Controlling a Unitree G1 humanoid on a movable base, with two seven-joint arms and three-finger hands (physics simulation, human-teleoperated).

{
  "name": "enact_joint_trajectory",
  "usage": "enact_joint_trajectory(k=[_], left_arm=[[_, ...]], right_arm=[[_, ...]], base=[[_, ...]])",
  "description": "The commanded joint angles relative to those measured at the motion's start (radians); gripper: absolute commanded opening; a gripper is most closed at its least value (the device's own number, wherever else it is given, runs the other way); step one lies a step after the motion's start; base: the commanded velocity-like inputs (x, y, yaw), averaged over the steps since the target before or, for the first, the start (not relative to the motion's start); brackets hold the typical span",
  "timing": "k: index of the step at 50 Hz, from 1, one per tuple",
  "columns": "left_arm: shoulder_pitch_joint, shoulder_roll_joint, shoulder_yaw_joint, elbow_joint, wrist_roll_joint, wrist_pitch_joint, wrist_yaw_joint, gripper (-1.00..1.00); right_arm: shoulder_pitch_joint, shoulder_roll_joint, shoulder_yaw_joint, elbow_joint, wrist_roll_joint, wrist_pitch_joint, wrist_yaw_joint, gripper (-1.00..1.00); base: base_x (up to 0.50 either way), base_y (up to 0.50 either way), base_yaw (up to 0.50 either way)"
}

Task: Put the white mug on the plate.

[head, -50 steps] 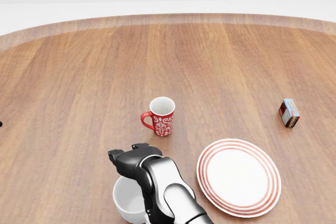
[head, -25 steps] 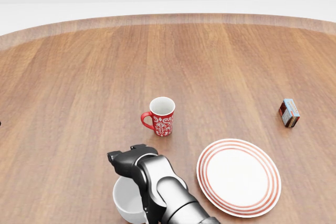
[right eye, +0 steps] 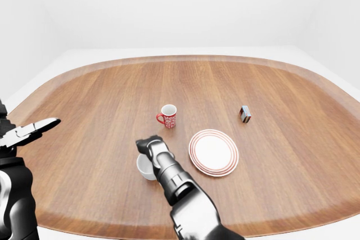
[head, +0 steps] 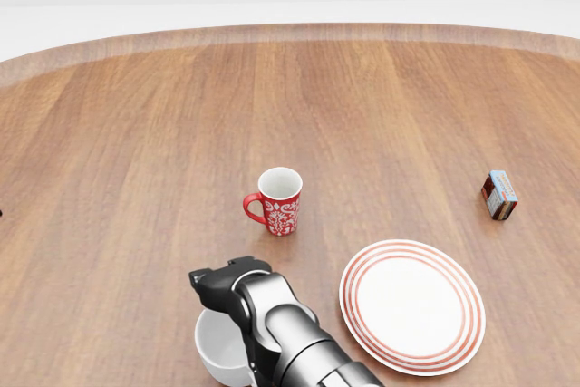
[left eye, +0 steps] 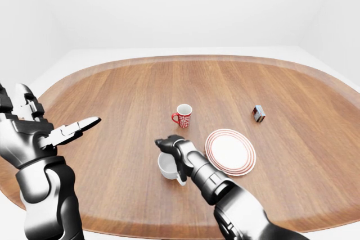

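Wooden table point(head: 136, 151): two mugs, one plate point(head: 412, 307).

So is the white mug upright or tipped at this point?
Upright: the white mug stands on the table with its round mouth facing up, left of the plate, with the right hand over its rim.

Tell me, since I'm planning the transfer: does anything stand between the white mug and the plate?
Nothing visible but the right hand does. The white mug sits at the head view's bottom, left of the red-ringed plate, with the right hand between them. The red patterned mug stands higher up, off that path. The right hand is over the white mug.
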Motion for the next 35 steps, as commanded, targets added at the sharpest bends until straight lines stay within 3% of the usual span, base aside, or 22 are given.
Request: enact_joint_trajectory(k=[1,23,24,25,26,27,35], left_arm=[[0.001,-0.002,-0.001,0.004,0.001,0.000,-0.002,1.00],[0.002,-0.003,-0.005,0.000,0.001,0.000,-0.001,1.00],[0.002,-0.003,-0.005,0.003,0.001,0.000,-0.001,1.00],[0.001,-0.003,-0.004,0.004,0.000,0.000,-0.002,1.00],[0.001,-0.003,-0.004,0.004,0.000,0.000,-0.002,1.00],[0.001,-0.002,-0.003,0.003,0.000,0.000,-0.001,1.00],[0.000,-0.002,-0.006,0.003,0.001,0.000,0.000,1.00]], right_arm=[[-0.020,0.004,-0.001,0.076,0.008,0.000,-0.036,1.00],[-0.025,0.006,-0.003,0.130,0.006,0.000,-0.069,1.00],[-0.026,0.006,-0.006,0.129,0.011,0.000,-0.073,0.66],[-0.029,0.004,-0.008,0.130,0.014,0.000,-0.077,-0.17],[-0.030,0.003,-0.009,0.134,0.015,0.000,-0.081,-0.78],[-0.031,0.002,-0.009,0.136,0.017,0.000,-0.082,-1.00],[-0.039,0.001,-0.007,0.127,0.021,0.000,-0.080,-1.00]], base=[[0.00,0.00,0.00],[0.00,0.00,0.00],[0.00,0.00,0.00],[0.00,0.00,0.00],[0.00,0.00,0.00],[0.00,0.00,0.00],[0.00,0.00,0.00]])
